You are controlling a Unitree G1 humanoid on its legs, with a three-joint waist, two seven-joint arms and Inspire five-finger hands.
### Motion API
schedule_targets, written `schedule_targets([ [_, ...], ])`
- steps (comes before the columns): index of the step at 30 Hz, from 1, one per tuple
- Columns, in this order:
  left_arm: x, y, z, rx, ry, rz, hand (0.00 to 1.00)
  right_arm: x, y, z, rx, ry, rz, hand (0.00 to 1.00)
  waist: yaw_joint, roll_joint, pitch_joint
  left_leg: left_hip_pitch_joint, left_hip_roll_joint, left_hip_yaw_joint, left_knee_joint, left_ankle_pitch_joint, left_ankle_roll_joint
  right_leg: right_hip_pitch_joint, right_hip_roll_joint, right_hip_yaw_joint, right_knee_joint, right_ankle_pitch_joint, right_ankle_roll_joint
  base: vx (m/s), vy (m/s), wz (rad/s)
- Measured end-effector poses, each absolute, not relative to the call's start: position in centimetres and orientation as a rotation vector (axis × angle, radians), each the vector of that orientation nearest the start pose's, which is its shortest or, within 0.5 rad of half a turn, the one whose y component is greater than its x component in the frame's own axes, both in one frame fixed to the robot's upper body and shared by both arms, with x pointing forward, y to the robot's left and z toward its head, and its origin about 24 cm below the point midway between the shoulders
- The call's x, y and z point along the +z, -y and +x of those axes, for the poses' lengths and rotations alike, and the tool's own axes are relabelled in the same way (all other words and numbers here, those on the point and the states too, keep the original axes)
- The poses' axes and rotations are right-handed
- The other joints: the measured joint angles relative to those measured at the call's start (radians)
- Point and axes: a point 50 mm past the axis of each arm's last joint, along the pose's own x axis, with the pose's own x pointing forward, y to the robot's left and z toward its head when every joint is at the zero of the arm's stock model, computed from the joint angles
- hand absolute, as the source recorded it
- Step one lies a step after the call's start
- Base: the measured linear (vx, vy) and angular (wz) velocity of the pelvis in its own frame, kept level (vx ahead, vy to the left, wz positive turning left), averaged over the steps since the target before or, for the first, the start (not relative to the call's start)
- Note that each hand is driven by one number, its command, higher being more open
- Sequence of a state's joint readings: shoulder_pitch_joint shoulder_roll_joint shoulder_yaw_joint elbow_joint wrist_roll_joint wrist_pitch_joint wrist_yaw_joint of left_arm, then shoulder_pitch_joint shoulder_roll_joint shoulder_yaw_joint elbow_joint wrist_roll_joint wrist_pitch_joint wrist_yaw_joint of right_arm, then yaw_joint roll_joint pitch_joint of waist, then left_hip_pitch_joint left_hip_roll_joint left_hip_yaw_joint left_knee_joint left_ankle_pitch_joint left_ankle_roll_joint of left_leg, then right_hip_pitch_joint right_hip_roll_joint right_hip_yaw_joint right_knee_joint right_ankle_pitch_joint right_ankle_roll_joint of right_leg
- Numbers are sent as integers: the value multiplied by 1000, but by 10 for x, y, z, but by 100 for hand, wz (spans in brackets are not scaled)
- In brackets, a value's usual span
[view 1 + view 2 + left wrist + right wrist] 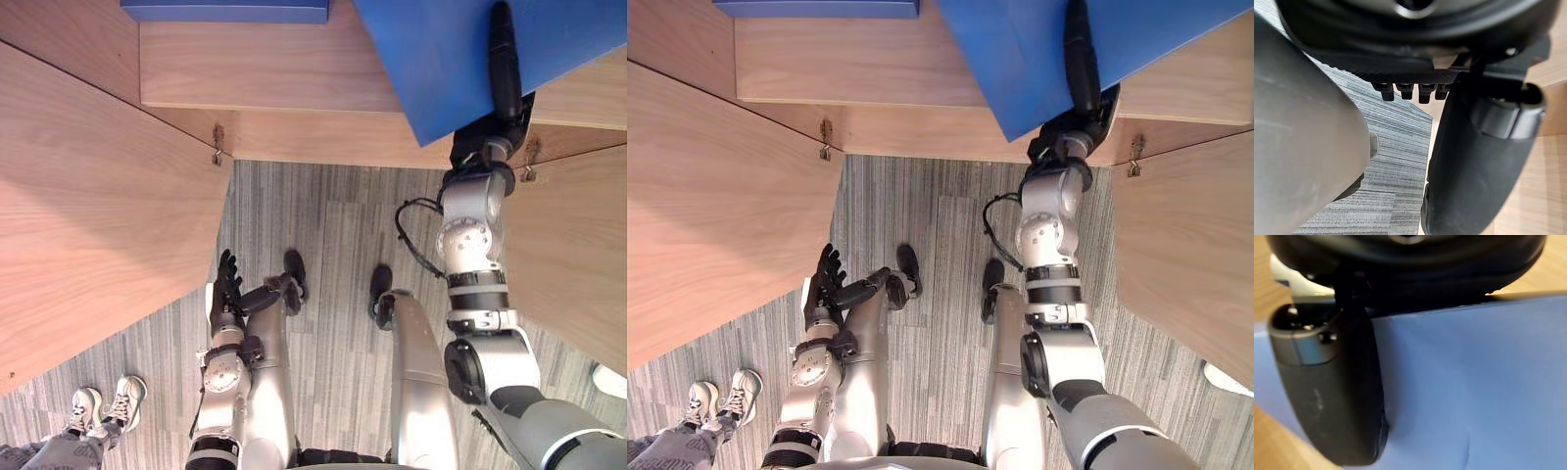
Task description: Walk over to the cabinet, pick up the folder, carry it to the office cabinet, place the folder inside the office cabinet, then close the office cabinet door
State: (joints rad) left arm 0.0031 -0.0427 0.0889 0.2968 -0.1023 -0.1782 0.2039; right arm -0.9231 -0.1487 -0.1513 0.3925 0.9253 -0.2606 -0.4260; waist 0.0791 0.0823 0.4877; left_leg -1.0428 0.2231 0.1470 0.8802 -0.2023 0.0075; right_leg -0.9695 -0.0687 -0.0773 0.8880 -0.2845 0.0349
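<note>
folder (431, 59): judged light and fairly stiff, a thin flat board. The face is smooth, so it is likely slippery in a pinch. Best held at an edge, thumb on top and fingers under, near mid-edge so it doesn't swivel. Looks plain blue and flat, no label visible, one corner pointing to 6 o'clock. It sits at 1 o'clock in the head view, over the cabinet shelf (265, 69); can't tell if it rests on it. right hand (490, 137) has it: thumb (1337, 396) flat along the top face, pinching, fingers underneath hidden. Second blue item (225, 10) at 11 o'clock. left door (98, 196) at 9 and right door (578, 255) at 3 are both open. left hand (227, 284) hangs at 7 o'clock over the carpet (333, 245), fingers loosely straight, empty. Person's shoes (103, 403) at 8.
</note>
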Motion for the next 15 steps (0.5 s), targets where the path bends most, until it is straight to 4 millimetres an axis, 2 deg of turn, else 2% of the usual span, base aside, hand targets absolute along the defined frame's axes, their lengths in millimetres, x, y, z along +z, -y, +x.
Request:
schedule_targets([
  [1,-13,-166,240,316,-138,-162,100,249,174,381,-222,466,1087,100,-12,0,0,21,-4,-1,-50,30,-4,26,0,-14,-50,26,-3,-31,-40,9],
  [4,-13,-165,240,313,-139,-166,100,255,174,382,-213,472,1102,100,-11,0,0,24,-9,-2,-74,50,-5,25,-3,-19,-59,36,-10,-67,-45,8],
  [7,-15,-161,241,301,-148,-173,100,276,169,384,-172,503,1126,100,-10,2,-1,38,-12,1,-109,70,-3,33,-6,-29,-78,50,-20,-59,-48,8],
  [10,-19,-159,240,304,-169,-176,100,285,163,383,-129,513,1160,100,-10,2,-2,71,-13,4,-141,82,-2,67,-6,-37,-104,55,-24,-17,-39,8],
  [15,-25,-158,242,306,-194,-173,100,301,142,378,20,564,1045,100,-12,2,-10,95,-9,19,-158,83,-3,86,-5,-35,-124,59,-23,12,-10,-2],
])
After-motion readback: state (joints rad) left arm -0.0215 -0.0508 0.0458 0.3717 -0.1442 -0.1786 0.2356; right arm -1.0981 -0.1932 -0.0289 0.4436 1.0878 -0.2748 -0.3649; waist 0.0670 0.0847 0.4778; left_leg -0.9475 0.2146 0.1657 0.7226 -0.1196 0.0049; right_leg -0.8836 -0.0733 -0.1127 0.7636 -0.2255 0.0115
